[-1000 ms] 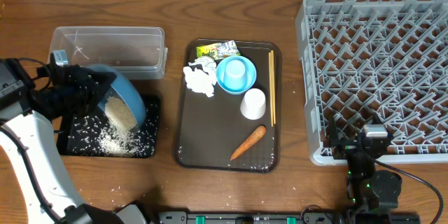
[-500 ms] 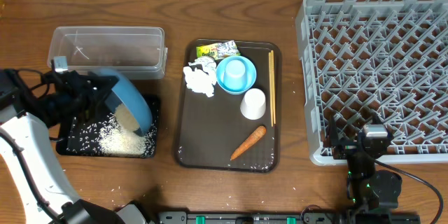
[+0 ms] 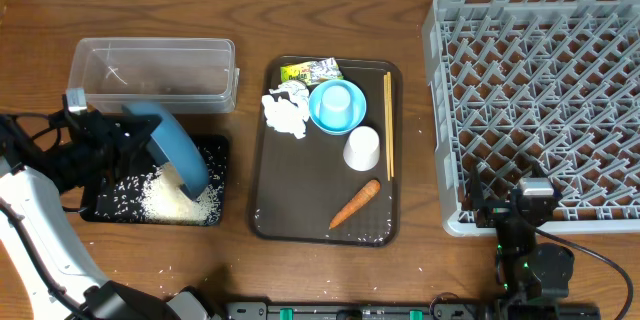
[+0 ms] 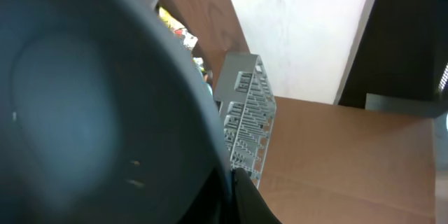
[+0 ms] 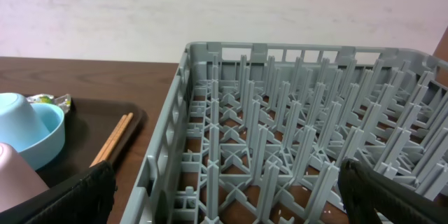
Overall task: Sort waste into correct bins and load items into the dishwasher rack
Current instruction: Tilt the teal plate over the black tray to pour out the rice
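Over the black tray (image 3: 108, 198), at the left of the table, the large dark blue bowl (image 3: 182, 152) is held tipped steeply on its edge, so that the white rice grains (image 3: 176, 198) are heaped beneath its lowered rim; a few stray grains are scattered across the tray's floor and on the wood beside it. The left gripper (image 3: 135, 138) is clenched on the bowl's rim, and in the left wrist view the frame is largely filled by the bowl's dark wall. The clear plastic tub (image 3: 150, 72) is set just behind the black tray and appears bare, presumably reserved for the dry waste. On the brown serving tray (image 3: 300, 195) the crumpled tissue (image 3: 285, 115), the snack wrapper (image 3: 312, 70), the carrot (image 3: 355, 203), the white cup (image 3: 362, 148), the chopsticks (image 3: 388, 125) and the small light blue bowl (image 3: 316, 112), with the light blue cup (image 3: 340, 102) upturned inside it, are left untouched. The right gripper (image 3: 533, 200) is parked at the near edge of the dishwasher rack (image 3: 540, 90) with its jaws spread wide and nothing between them, probably kept clear until dishes are ready. Emptying is judged nearly finished, whereas no item is seen loaded in the rack.
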`<state>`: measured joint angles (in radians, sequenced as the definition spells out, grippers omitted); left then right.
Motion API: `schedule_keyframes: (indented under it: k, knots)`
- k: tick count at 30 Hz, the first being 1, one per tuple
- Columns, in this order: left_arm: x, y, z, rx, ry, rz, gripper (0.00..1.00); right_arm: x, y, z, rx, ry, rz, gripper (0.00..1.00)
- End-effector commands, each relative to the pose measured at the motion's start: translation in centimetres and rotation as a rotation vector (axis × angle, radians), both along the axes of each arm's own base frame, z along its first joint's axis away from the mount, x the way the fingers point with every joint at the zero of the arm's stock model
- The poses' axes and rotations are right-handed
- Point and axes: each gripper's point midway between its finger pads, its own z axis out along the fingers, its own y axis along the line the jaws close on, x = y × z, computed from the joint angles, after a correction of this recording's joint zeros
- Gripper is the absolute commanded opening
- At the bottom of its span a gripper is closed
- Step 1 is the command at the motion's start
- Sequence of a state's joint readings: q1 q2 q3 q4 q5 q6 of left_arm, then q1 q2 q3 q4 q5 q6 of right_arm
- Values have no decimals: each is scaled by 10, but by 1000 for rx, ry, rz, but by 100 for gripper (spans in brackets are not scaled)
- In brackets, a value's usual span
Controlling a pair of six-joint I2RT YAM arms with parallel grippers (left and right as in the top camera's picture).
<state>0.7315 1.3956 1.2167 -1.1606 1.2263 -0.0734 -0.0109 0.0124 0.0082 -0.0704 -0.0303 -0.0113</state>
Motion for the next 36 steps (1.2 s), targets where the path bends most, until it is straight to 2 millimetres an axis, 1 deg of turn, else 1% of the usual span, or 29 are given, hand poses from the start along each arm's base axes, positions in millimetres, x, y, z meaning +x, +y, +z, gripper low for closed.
schedule_keyframes:
  k: [1,2,5,6,7,9,11,13,14,16,18,21,23,27,29,35,36]
  knots:
    - [2,-1,4,-8,-57,-22,6,0,-1,-1,6,0,-4,99]
    - [2,0,4,0,-59,-21,6,0,-1,-1,7,0,-4,99]
    - [-4,-9,8,-69,-36,-28,6,0,-1,-1,7,0,-4,99]
    - [-4,-9,9,-58,-55,-35,6,0,-1,-1,7,0,-4,99]
    - [-2,-6,9,-26,-83,-41,6,0,-1,-1,7,0,-4,99]
    - [1,-1,3,18,-82,-40,6,0,-1,-1,6,-1,-4,99]
    - [0,-2,1,7,-69,-39,6,0,-1,-1,6,0,-4,99]
    - [4,3,0,62,-114,-53,6,0,-1,-1,7,0,-4,99]
    - [6,6,-4,96,-112,-52,6,0,-1,-1,6,0,-4,99]
    - [6,8,-9,78,-70,-37,6,0,-1,-1,6,-1,-4,99]
    - [4,2,-4,16,-67,-41,6,0,-1,-1,7,0,-4,99]
    - [5,2,-2,23,-101,-53,6,0,-1,-1,7,0,-4,99]
    - [4,-1,2,-8,-104,-55,6,0,-1,-1,6,0,-4,99]
    - [9,3,1,16,-127,-52,6,0,-1,-1,7,-1,-4,99]
    - [8,1,2,-23,-101,-44,6,0,-1,-1,7,0,-4,99]
    - [8,1,5,-28,-126,-52,6,0,-1,-1,7,0,-4,99]
    - [10,2,5,-7,-145,-57,6,0,-1,-1,6,0,-4,99]
